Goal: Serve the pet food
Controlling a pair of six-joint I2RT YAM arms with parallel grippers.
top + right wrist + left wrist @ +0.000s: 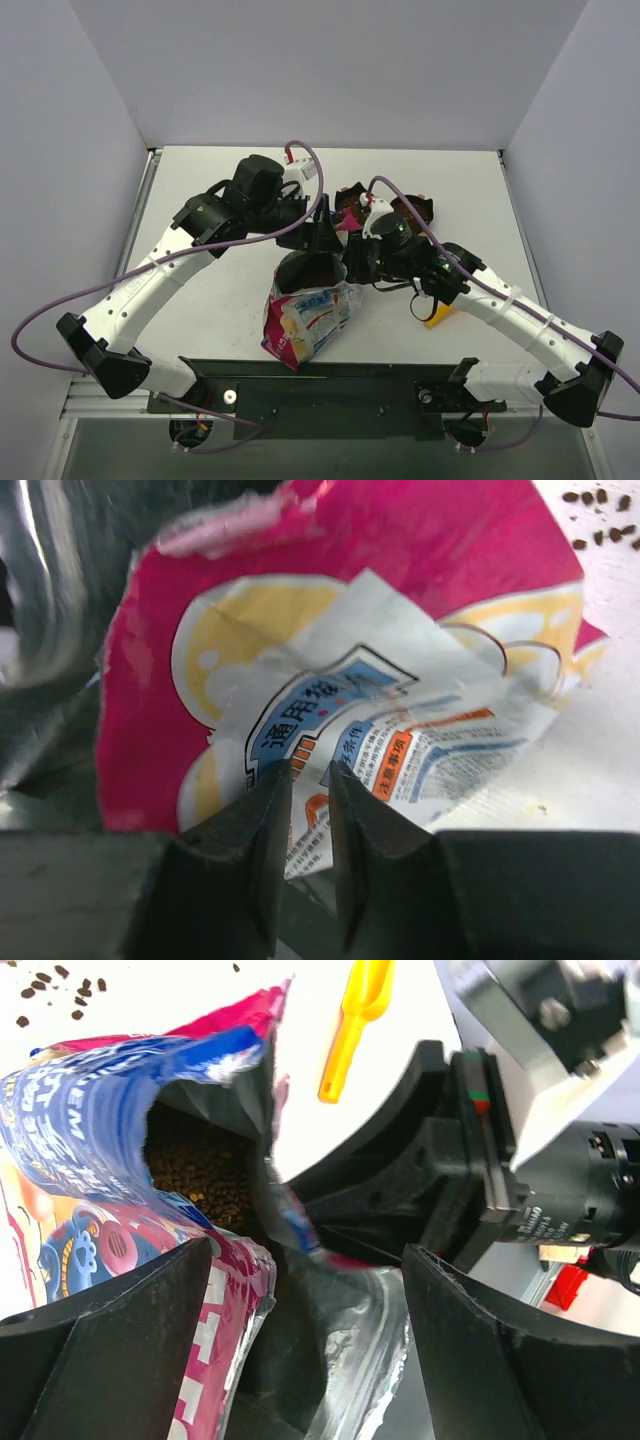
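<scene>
The pet food bag (305, 322) lies near the table's front, its open mouth raised toward the grippers. In the left wrist view brown kibble (200, 1170) shows inside the opened bag (90, 1110). My left gripper (318, 240) is open; its wide-spread jaws (305, 1260) straddle the magenta rim and the silver inner lining. My right gripper (352, 268) is shut on a fold of the bag's white-and-blue printed back (400, 740), with the fingers (308, 772) pinching the film. It also shows in the left wrist view (400, 1180), holding the far rim.
Two black bowls (350, 200) (415, 208) stand behind the grippers. The yellow scoop (438, 316) lies under the right arm and shows in the left wrist view (350, 1020). Loose kibble lies on the table (50, 985) (600, 520).
</scene>
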